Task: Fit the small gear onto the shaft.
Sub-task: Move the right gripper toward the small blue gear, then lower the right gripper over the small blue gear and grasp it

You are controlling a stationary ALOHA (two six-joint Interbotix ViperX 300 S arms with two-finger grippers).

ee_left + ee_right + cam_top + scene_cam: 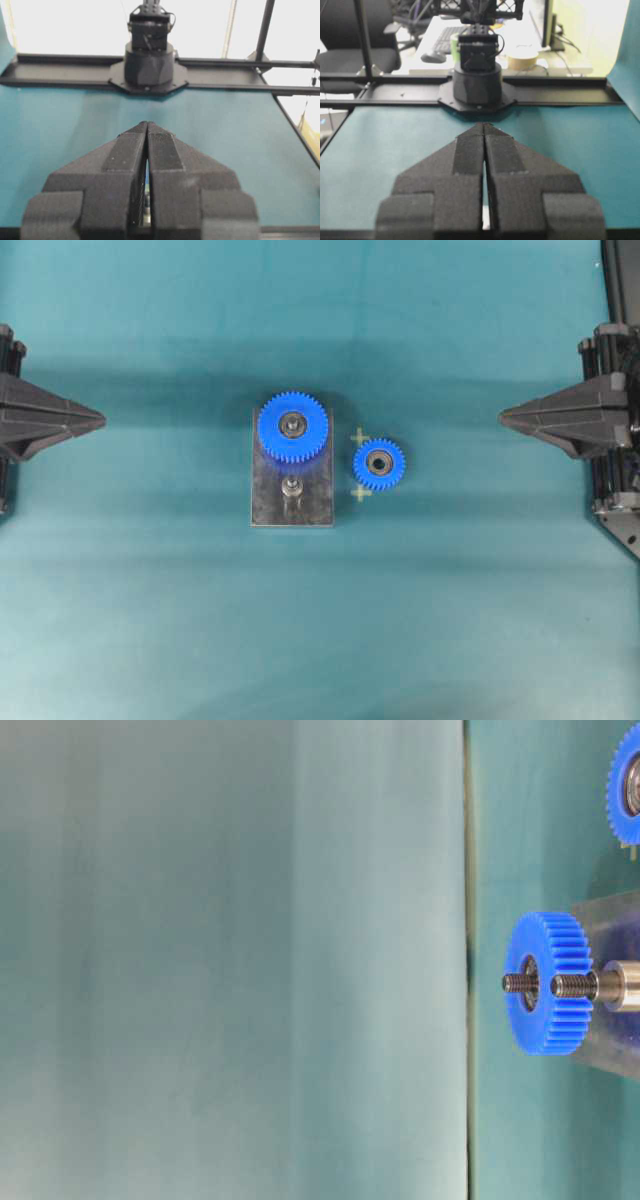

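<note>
Your left gripper (100,420) has its jaws pressed together with nothing between them, and your right gripper (503,417) is the same: tips meeting, empty. Both sit at the far sides of the table (150,620), well apart from the work in the middle. The small gear (379,464) lies flat on the cloth just to the right of the plate (268,502), close to it but whether it touches the edge cannot be told, with two small pale cross marks beside it. On the plate, the shaft (291,486) stands bare and upright, near the large gear (293,426) already seated on its own post. Judgement: no step has begun; the pick-up of the small gear comes first. Your next move calls for opening one pair of jaws, likely the right as the nearer, descending over the gear, gripping its rim, then aligning its hub squarely over the shaft. No brand, label or legible writing appears on any part.
</note>
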